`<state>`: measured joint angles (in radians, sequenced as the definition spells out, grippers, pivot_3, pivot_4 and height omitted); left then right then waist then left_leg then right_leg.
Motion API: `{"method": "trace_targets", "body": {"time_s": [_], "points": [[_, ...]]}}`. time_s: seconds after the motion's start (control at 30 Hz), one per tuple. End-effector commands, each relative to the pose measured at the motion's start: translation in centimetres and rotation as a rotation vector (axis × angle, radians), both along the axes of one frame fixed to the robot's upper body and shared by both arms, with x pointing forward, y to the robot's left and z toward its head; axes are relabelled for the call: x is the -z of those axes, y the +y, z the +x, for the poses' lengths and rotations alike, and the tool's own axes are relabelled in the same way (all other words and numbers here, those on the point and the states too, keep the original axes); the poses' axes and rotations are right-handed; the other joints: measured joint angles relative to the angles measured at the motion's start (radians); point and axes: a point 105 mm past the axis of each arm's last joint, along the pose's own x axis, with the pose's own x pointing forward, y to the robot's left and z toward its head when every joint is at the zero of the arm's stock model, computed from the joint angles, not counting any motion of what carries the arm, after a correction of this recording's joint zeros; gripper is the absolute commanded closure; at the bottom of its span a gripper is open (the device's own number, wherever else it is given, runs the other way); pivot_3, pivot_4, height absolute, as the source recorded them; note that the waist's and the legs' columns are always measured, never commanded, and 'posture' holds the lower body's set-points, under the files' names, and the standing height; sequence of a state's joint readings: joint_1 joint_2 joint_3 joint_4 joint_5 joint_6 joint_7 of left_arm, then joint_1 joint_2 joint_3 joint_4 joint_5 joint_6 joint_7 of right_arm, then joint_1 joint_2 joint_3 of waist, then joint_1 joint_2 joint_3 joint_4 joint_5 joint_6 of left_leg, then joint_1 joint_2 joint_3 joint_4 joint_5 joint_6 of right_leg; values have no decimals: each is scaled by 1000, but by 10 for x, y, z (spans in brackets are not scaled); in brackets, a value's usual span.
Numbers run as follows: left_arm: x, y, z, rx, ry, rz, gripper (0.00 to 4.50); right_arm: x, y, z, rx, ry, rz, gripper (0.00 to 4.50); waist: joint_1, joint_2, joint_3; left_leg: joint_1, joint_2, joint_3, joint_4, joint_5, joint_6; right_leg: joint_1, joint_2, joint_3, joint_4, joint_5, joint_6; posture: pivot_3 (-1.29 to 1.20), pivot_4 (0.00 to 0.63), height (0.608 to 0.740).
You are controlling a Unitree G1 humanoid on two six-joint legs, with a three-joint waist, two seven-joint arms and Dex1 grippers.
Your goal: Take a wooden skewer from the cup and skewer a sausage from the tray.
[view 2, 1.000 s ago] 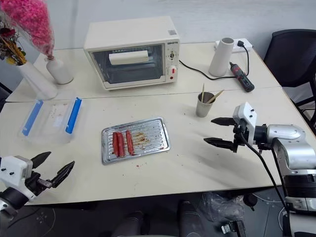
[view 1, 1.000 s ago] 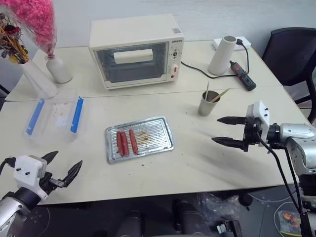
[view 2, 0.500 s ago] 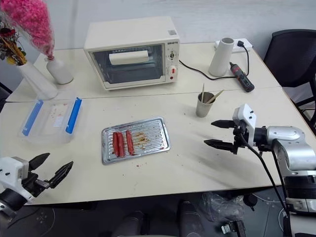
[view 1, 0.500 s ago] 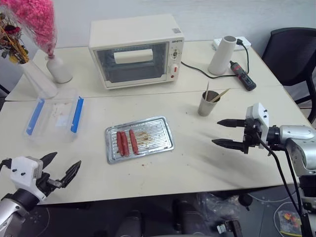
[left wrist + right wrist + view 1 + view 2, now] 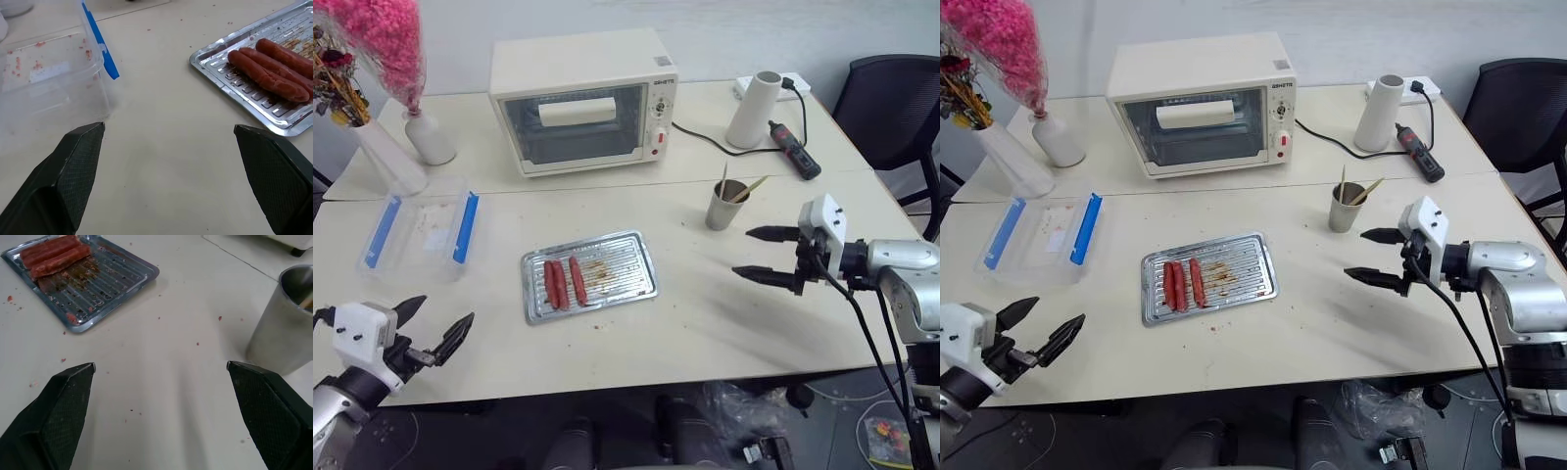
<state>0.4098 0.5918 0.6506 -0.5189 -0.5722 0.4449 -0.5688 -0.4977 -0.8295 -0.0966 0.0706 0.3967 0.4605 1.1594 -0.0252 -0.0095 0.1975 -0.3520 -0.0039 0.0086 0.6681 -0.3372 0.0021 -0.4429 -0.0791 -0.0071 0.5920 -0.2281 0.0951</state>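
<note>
Here three sausages [image 5: 563,283]; one tray [image 5: 631,257]

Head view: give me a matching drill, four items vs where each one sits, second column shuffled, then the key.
Items
1. sausages
2. wooden skewers
3. clear box with blue clips
4. toaster oven

Places
A. standing in the cup
B. far side of the table, left of the white cylinder
C. left half of the tray
D. left of the tray, below the vases

Pairs: 1-C, 2-A, 3-D, 4-B
</note>
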Motion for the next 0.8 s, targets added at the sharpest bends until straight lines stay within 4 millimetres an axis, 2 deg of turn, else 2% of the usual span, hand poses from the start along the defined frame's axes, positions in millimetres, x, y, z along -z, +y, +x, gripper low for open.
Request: {"method": "trace_targets", "body": {"time_s": [0.03,0.13,0.23,0.3,0.47,0.63,0.8], "points": [[-42,-41,-2,218,-70,-29,13,-46,9,2,43,-110,56,0,0,0,0,0,0,0,0,0,0,0,0,0,0,0,0,0,150,740],[-58,-75,-9,408,-51,-51,13,-69,18,7,89,-123,125,0,-2,0,0,0,0,-1,-1,0,0,0,-1,4,0,0,0,0,150,740],[-67,-99,-11,552,-41,-33,0,-88,31,18,144,-125,173,622,-4,0,0,0,1,0,-1,-1,-1,-1,-1,10,0,1,0,0,150,740],[-72,-109,-7,604,-50,-22,0,-90,42,26,176,-121,143,1232,-2,0,0,0,1,-1,-1,-1,-1,-2,0,10,1,0,-1,0,150,740],[-80,-122,8,655,-88,-4,0,-87,52,49,333,-137,49,1232,-3,0,0,-1,0,0,-1,0,-2,-2,2,9,1,1,0,0,150,740],[-79,-127,16,658,-108,0,0,-84,50,61,459,-109,50,1232,-2,0,0,-2,-1,1,-1,-1,-1,-3,2,9,1,1,1,0,150,740],[-79,-133,20,657,-133,-7,0,-80,39,74,575,-83,76,1232,-2,0,0,-3,0,2,-2,-1,0,-3,2,9,1,2,2,0,150,740]]}}
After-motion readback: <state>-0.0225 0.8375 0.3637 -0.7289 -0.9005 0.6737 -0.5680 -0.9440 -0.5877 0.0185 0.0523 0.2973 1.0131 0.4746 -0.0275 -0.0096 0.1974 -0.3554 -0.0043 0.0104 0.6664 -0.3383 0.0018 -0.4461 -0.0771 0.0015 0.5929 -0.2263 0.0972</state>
